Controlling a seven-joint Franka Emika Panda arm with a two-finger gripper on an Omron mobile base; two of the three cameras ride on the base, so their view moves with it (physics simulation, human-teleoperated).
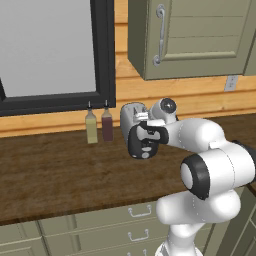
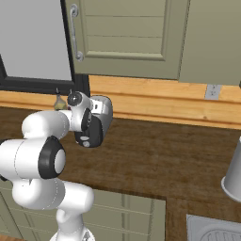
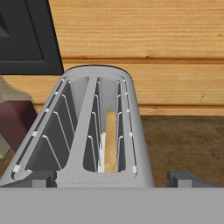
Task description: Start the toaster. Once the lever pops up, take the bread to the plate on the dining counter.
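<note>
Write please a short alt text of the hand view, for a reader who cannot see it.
A silver two-slot toaster seen from above, with a pale bread slice standing in its right slot. Behind it are a wood-panel wall and, at left, a dark red bottle.

The toaster (image 3: 81,131) is shiny silver, with a black end face (image 1: 141,141) and a small white knob (image 1: 145,154). The bread (image 3: 110,140) in its slot is pale tan with a whitish edge. One bottle (image 1: 91,127) is yellow-green and the other bottle (image 1: 107,125) is dark red. The counter (image 2: 164,155) is dark brown with wood grain, and the wall (image 3: 144,30) is light orange wood. The cabinets (image 2: 132,37) are grey-green with silver handles. The window frame (image 1: 105,55) is black. The cup (image 2: 234,176) looks pale grey, though it is cut off.
</note>
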